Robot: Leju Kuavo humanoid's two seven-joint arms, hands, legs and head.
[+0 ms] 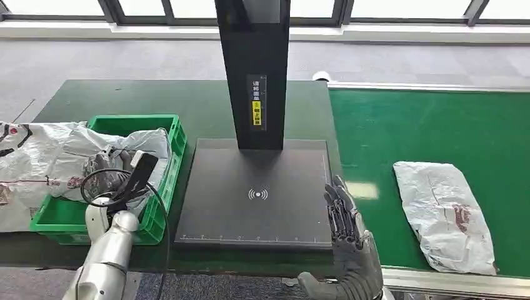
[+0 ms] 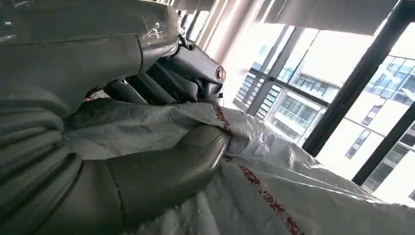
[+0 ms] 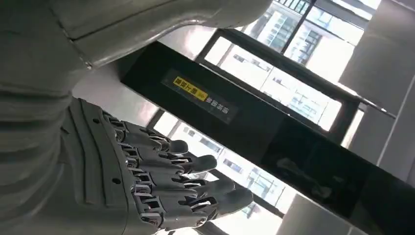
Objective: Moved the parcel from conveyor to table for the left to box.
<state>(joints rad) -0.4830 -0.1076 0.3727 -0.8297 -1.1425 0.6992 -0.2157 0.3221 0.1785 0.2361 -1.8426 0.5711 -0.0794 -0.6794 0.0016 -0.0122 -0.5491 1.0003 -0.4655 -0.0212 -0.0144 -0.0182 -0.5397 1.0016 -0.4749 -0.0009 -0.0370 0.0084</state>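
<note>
A white crumpled parcel lies flat on the green conveyor belt at the right. My right hand is open with its fingers straight, beside the front right corner of the black scanner plate and left of that parcel, not touching it. In the right wrist view the right hand holds nothing. My left hand is over the green crate and grips a second white parcel. In the left wrist view the thumb and fingers pinch a fold of that parcel.
A black scanner post rises from the plate in the middle of the green table. Another large white bag lies left of the crate. The conveyor's metal front edge runs near my right hand.
</note>
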